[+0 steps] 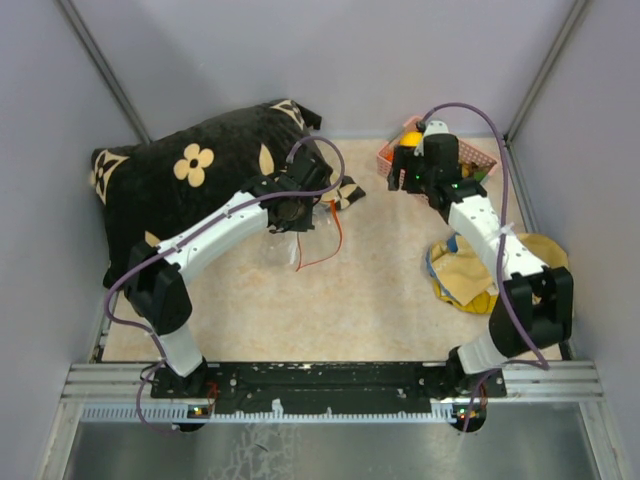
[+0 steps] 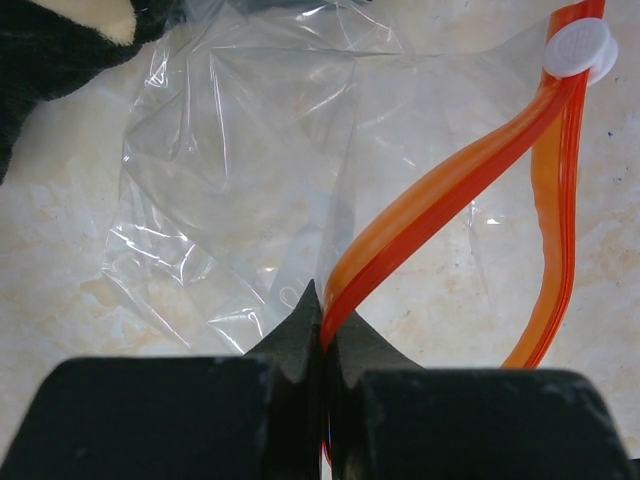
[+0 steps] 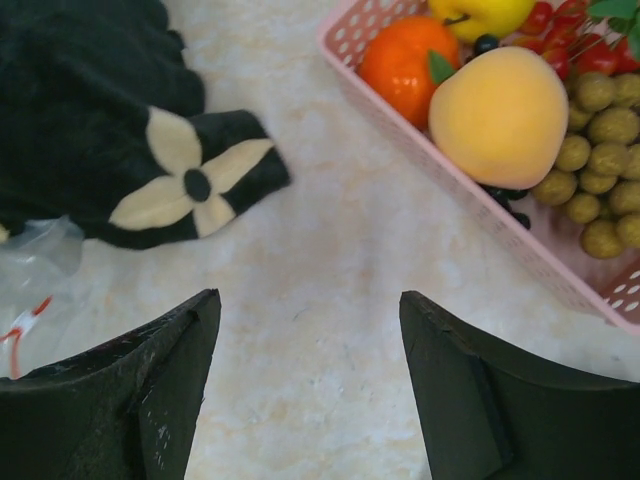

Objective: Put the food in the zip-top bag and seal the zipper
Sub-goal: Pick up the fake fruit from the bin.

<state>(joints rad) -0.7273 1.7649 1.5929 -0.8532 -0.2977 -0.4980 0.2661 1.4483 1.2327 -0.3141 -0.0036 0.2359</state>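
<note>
The clear zip-top bag (image 2: 240,170) lies crumpled on the table; it also shows in the top view (image 1: 300,235). Its orange-red zipper strip (image 2: 450,185) carries a white slider (image 2: 580,48). My left gripper (image 2: 325,310) is shut on the near end of that strip. The food sits in a pink basket (image 3: 400,95): a peach-yellow fruit (image 3: 498,115), an orange fruit (image 3: 400,62), a yellow fruit (image 3: 480,15) and tan-brown balls (image 3: 595,150). My right gripper (image 3: 310,310) is open and empty, over bare table left of the basket.
A black cushion with cream flowers (image 1: 190,170) fills the back left and shows in the right wrist view (image 3: 100,110). A yellow-and-blue cloth (image 1: 470,270) lies at the right under the right arm. The basket stands in the back right corner (image 1: 395,155).
</note>
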